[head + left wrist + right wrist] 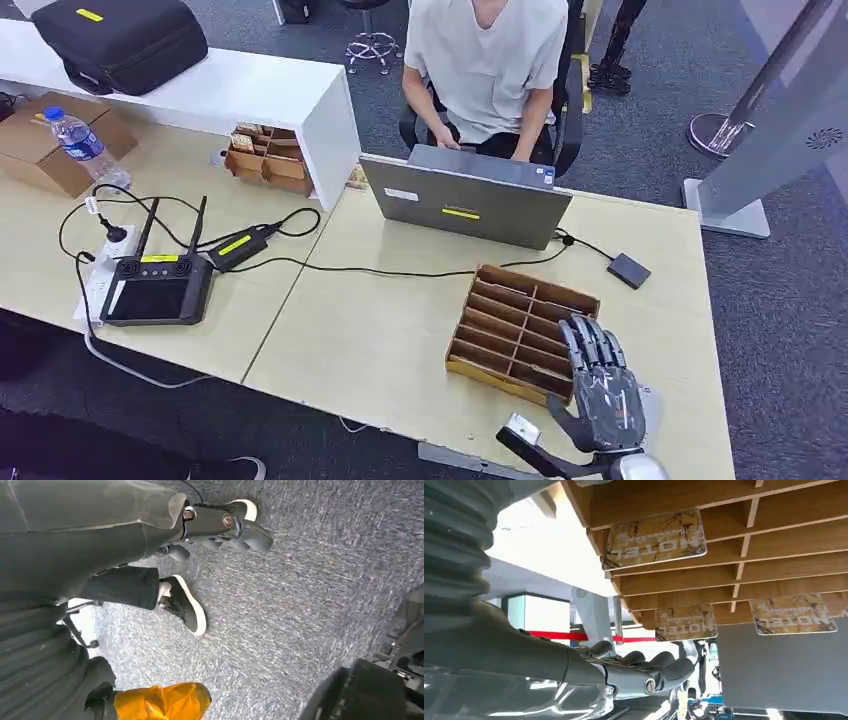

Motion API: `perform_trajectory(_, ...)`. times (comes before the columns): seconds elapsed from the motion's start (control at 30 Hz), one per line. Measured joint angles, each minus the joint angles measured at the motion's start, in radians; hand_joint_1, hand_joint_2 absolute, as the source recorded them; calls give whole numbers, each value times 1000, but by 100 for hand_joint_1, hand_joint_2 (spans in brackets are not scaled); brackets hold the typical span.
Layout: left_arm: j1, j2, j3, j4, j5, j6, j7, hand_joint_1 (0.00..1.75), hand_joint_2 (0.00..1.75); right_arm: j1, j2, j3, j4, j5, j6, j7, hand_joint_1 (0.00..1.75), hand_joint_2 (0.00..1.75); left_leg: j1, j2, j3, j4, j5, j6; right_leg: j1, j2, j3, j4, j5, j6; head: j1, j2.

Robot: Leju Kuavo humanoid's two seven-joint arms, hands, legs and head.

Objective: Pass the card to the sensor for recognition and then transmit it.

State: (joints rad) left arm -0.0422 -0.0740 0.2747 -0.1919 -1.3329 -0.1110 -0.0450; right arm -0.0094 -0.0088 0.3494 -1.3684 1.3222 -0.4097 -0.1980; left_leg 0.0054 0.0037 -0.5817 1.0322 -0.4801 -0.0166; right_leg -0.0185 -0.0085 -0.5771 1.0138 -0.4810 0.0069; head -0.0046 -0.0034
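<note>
2 pale wooden tables stand joined edge to edge on grey carpet, with a white counter behind the left one carrying a black case. A person sits at the far edge behind a grey laptop. On the left table lie a cardboard box, a black controller with 2 antennas, a water bottle and a black cable that runs across to a small black sensor box near the right table's far edge. A grey stand rises from the carpet past the right corner.

Broad bare tabletop lies left of the slotted wooden card tray, which sits toward the near right part of that table.

The right hand hovers at the tray's near right corner, fingers straight and slightly spread, holding nothing. From the right wrist, 3 cards marked HOTEL stand in the tray's slots; one card is nearest the camera.

The left hand hangs over carpet, fingers nearly straight, holding nothing.
</note>
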Motion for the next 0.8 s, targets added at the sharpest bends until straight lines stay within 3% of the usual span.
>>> perform_trajectory(0.8,-14,-16,7,0,-2,2,-9,0,175,-2,0,-25,-3,6,7,-7,175,175,0,0,0,0,0,0,0,0,0,0,0,0,0,0)
